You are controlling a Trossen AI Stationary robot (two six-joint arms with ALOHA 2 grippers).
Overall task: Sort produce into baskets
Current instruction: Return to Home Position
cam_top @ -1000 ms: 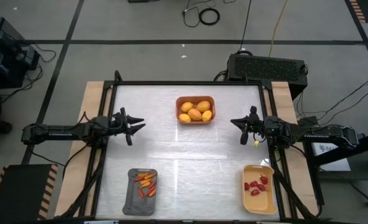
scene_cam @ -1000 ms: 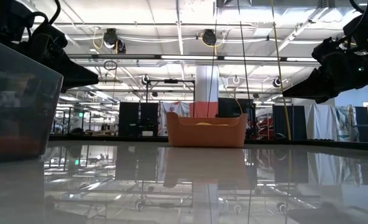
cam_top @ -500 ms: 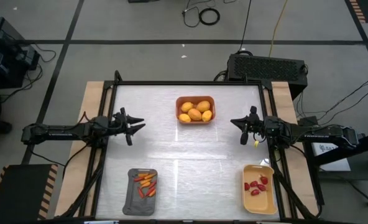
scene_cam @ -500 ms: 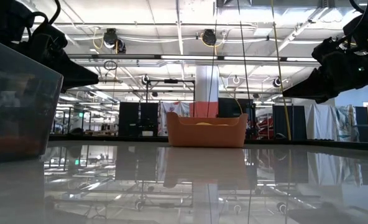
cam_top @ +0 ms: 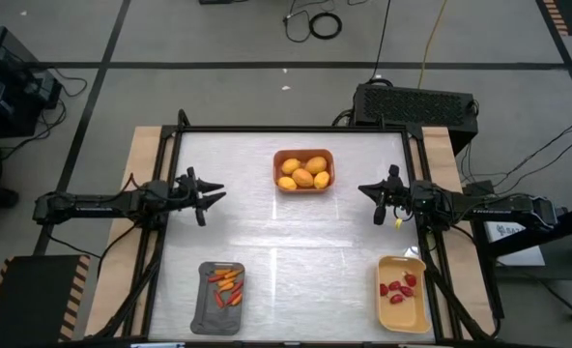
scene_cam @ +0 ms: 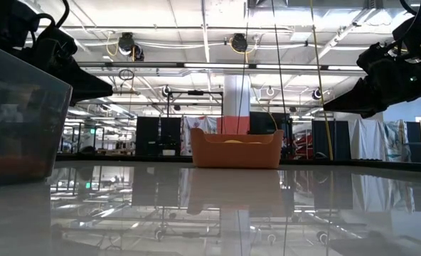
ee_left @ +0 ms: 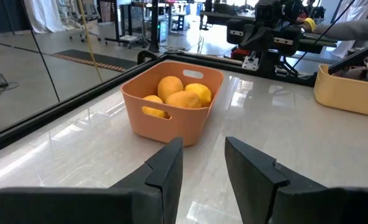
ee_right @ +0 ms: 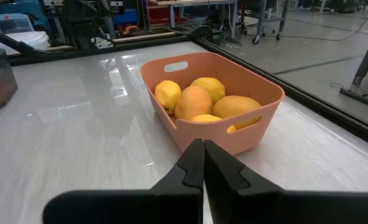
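An orange-brown basket [cam_top: 303, 171] at the table's far middle holds several yellow-orange lemon-like fruits [ee_right: 194, 99]. A dark grey basket [cam_top: 221, 298] near the front left holds thin orange-red carrot-like sticks [cam_top: 227, 286]. A pale yellow basket [cam_top: 402, 293] at the front right holds small red lumps [cam_top: 398, 288]. My left gripper [cam_top: 212, 195] hovers at the table's left side, open, with nothing between its fingers [ee_left: 165, 171]. My right gripper [cam_top: 366, 191] hovers at the right side, shut and empty [ee_right: 202, 163]. Both point toward the table's middle.
A black frame [cam_top: 296, 129] runs round the white glossy tabletop [cam_top: 296, 227]. A black box [cam_top: 414, 103] stands beyond the far right corner. Bare tabletop lies between the baskets.
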